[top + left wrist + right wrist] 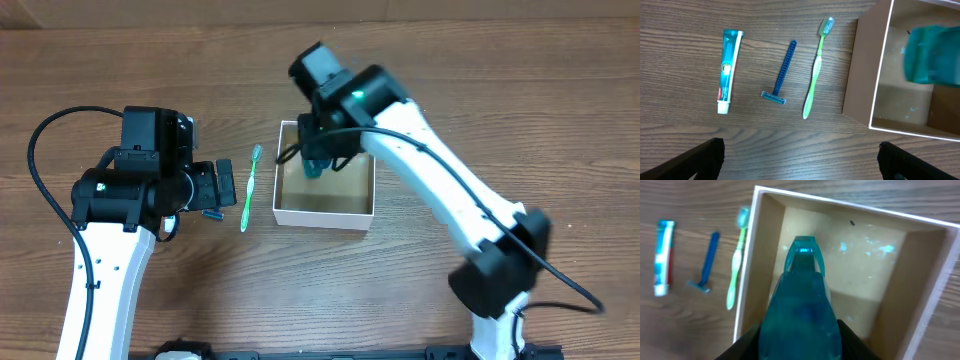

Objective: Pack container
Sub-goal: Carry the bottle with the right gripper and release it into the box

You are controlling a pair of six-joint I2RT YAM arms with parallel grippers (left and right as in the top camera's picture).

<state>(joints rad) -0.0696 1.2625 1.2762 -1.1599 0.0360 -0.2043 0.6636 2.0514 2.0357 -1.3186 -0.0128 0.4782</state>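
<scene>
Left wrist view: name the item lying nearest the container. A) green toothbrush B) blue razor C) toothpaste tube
A: the green toothbrush lies just beside the outer wall of the container; the blue razor and toothpaste tube lie farther off.

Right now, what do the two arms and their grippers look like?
Both arms have white link shells with black joint housings. A black cable loops off the left arm; another trails along the right arm, which shows a small green light near its wrist. The left gripper and right gripper have black fingers.
</scene>
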